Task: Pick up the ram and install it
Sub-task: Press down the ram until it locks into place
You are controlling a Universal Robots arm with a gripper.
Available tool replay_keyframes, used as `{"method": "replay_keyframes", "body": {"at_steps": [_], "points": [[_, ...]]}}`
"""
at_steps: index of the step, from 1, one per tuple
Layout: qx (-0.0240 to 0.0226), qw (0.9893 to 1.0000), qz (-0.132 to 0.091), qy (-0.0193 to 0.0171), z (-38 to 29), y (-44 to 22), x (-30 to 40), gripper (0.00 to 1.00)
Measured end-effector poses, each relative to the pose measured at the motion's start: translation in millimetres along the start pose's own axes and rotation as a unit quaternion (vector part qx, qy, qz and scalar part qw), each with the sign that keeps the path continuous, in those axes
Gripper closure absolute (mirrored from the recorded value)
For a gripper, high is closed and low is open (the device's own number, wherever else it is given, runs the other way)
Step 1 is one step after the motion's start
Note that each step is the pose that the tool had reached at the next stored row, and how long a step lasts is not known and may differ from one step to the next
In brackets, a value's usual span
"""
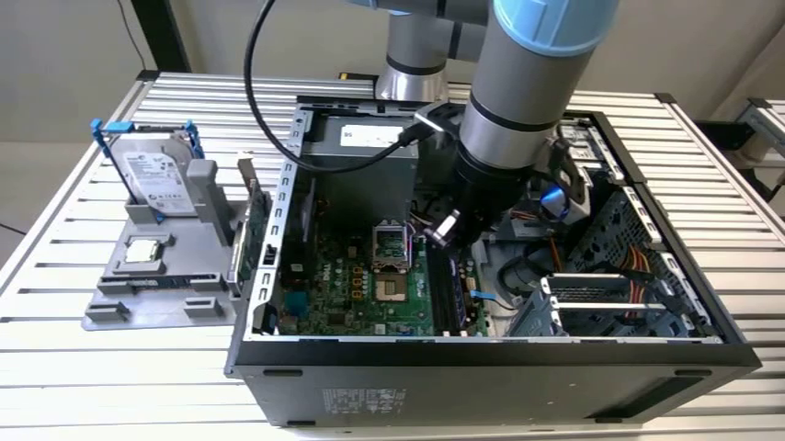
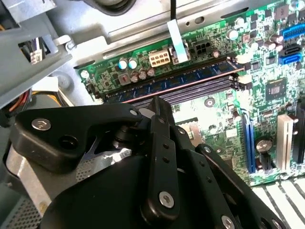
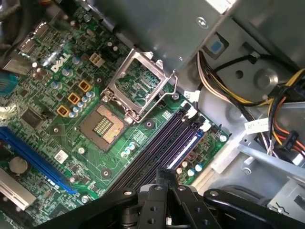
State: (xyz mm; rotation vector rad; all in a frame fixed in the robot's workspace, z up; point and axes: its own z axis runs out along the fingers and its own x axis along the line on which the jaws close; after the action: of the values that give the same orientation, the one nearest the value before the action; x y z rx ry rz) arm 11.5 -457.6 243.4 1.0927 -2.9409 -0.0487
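The ram (image 2: 176, 82) is a thin blue-green stick with dark chips. It stands on edge in the outermost memory slot of the motherboard (image 2: 267, 90), near the board's edge. In the first wrist view the ram (image 3: 189, 143) shows edge-on beside the empty dark slots (image 3: 152, 157). My black gripper (image 2: 157, 102) hangs just above the slots, a little to the side of the ram, with its fingers closed together and nothing between them. In the exterior view the gripper (image 1: 444, 230) is low inside the open computer case, right of the CPU socket (image 1: 388, 246).
The case walls (image 1: 491, 354) surround the arm. A drive cage and cable bundles (image 1: 613, 276) fill the exterior view's right. Outside the case on the left, a grey holder (image 1: 117, 312) carries a silver hard drive (image 1: 160, 179) and a small CPU chip (image 1: 145, 248).
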Motion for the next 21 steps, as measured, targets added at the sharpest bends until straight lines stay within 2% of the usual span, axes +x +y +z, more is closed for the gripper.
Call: {"method": "replay_keyframes", "body": {"at_steps": [6, 12, 14, 21], "points": [[-0.0008, 0.9993, -0.037, 0.0008, 0.0, 0.0, 0.1, 1.00], [-0.0012, 0.9973, -0.073, 0.0018, 0.0, -0.1, 0.0, 1.00], [-0.0013, 0.9964, -0.085, 0.0020, 0.0, -0.1, -0.1, 1.00], [-0.0017, 0.9918, -0.128, 0.0033, 0.0, -0.3, -0.2, 1.00]]}}
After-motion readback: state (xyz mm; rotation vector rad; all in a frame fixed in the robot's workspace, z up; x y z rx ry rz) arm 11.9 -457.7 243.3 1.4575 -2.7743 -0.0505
